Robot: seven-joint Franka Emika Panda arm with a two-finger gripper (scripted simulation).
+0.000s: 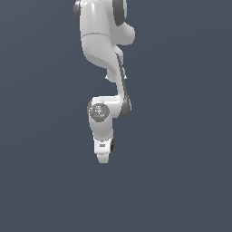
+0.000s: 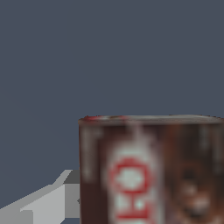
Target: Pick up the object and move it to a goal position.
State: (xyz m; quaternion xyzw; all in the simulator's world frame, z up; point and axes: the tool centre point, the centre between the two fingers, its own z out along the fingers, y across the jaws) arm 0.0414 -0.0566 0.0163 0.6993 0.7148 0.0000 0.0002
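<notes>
We are looking at a single white arm (image 1: 106, 54) hanging down from the top of the exterior view against a plain slate-grey backdrop. Its hand (image 1: 103, 156) is pointing downward at the low end of the arm, below a round grey joint cap (image 1: 99, 111).

In that view, the object (image 1: 112, 146) is showing only as a thin dark sliver with a hint of red, pressed against the side of the hand that faces the exterior view's right. Most of it is being hidden by the white body of the hand.

The wrist view is giving us a much closer look. There the object (image 2: 151, 170) is filling a large part of the picture: a dark brown box with a white label bearing blurred red lettering, its upper edge running level. A pale grey finger (image 2: 48, 201) is lying right beside it and appears to be touching its side. The other finger is not showing in either picture.

We are reading the hand as closed around the object, holding it clear of any surface.
</notes>
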